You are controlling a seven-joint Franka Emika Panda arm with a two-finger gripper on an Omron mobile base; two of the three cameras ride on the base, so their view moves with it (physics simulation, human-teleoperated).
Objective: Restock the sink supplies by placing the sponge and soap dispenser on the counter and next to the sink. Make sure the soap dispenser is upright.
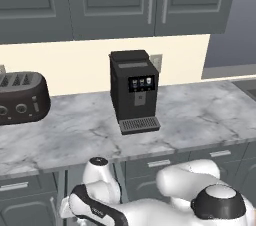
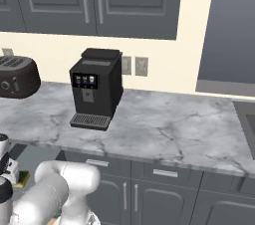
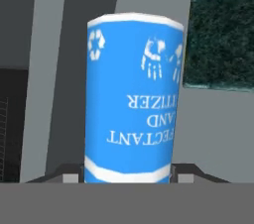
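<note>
In the hand view the soap dispenser (image 3: pixel 130 99) stands very close, a blue bottle whose print reads upside down; its pump top is out of frame. My gripper (image 3: pixel 126 176) has its two finger tips pressed against the bottle's sides, shut on it. The sponge (image 3: pixel 221 39) shows its dark green face just behind, at the upper right. In the right base view the hand hangs low, below the counter (image 2: pixel 164 124), and a small yellow-green bit of sponge (image 2: pixel 22 179) lies beside it. The sink (image 2: pixel 246 119) is at the counter's far right.
A black coffee machine (image 1: pixel 134 92) stands mid-counter and a dark toaster (image 1: pixel 22 97) at the left. Dark cabinet doors and drawers (image 2: pixel 164 174) run under the slab, close to the folded arm (image 1: pixel 200 195). Bare marble stretches between the coffee machine and the sink (image 1: pixel 248 87).
</note>
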